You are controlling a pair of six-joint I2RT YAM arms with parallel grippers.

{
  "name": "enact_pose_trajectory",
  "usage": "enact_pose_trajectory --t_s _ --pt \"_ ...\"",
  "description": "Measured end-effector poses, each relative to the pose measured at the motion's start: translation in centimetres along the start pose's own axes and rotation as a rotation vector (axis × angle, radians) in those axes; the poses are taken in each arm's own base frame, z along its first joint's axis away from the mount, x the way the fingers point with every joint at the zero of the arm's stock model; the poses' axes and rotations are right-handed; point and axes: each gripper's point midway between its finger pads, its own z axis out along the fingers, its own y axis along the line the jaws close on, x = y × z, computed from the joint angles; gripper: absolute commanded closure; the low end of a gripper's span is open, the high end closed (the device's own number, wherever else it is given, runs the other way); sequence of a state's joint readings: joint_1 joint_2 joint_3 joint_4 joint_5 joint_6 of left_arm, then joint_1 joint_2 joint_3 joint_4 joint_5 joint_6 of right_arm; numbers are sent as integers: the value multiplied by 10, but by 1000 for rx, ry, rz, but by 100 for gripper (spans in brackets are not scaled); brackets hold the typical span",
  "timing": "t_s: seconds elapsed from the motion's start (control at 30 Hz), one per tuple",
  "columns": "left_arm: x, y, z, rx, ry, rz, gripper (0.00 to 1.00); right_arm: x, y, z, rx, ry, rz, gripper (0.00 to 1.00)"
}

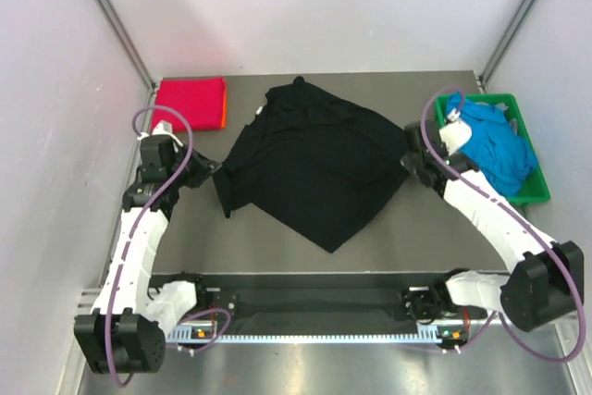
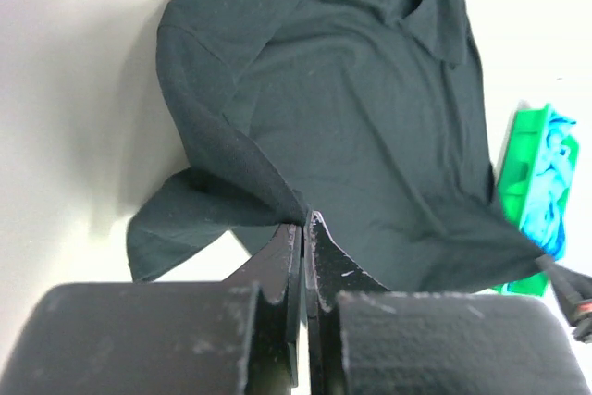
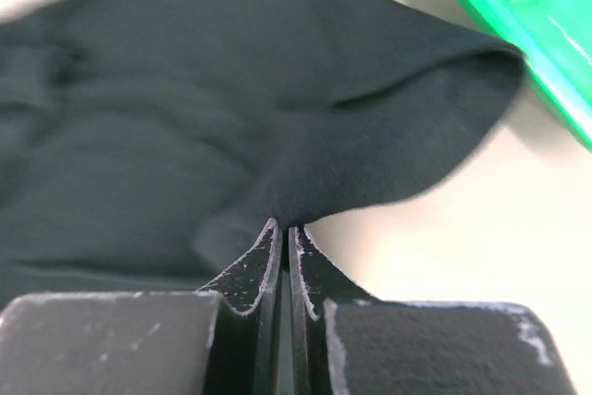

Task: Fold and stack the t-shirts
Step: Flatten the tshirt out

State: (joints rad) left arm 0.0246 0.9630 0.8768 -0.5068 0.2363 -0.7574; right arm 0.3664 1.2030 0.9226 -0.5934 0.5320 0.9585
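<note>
A large black t-shirt (image 1: pixel 310 159) lies spread and rumpled across the middle of the table. My left gripper (image 1: pixel 211 171) is shut on its left sleeve edge; in the left wrist view the cloth (image 2: pixel 277 201) bunches right at the fingertips of this gripper (image 2: pixel 304 221). My right gripper (image 1: pixel 410 156) is shut on the shirt's right edge, where a fold (image 3: pixel 370 164) rises from the closed tips of that gripper (image 3: pixel 283 226). A folded magenta-red t-shirt (image 1: pixel 190 102) lies on an orange one (image 1: pixel 224 110) at the back left. Bright blue t-shirts (image 1: pixel 495 145) fill the crate.
A green plastic crate (image 1: pixel 529 193) stands at the right edge of the table, close behind the right arm; its rim (image 3: pixel 518 39) shows in the right wrist view. White walls close in on both sides and at the back.
</note>
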Motion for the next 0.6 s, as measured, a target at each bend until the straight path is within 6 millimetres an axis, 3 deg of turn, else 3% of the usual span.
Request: enact_pose_trajectory --t_s 0.1,0.2,0.37,0.5,0.53,0.6 --pt "3 4 4 -21 7 7 100 -21 36 -1 -76 -25 19 100" --pt "0 12 11 -67 -12 12 100 -30 85 10 -193 -22 49 100" --pt "-12 37 28 -191 -52 24 100 -17 159 52 -328 47 43 98" --pt "-12 45 35 -224 -38 25 100 0 223 89 -450 137 -64 73" --pt "-12 42 34 -211 -36 29 100 4 237 95 -475 165 -108 60" --pt "-10 38 32 -184 -27 36 100 7 254 103 -507 189 -175 50"
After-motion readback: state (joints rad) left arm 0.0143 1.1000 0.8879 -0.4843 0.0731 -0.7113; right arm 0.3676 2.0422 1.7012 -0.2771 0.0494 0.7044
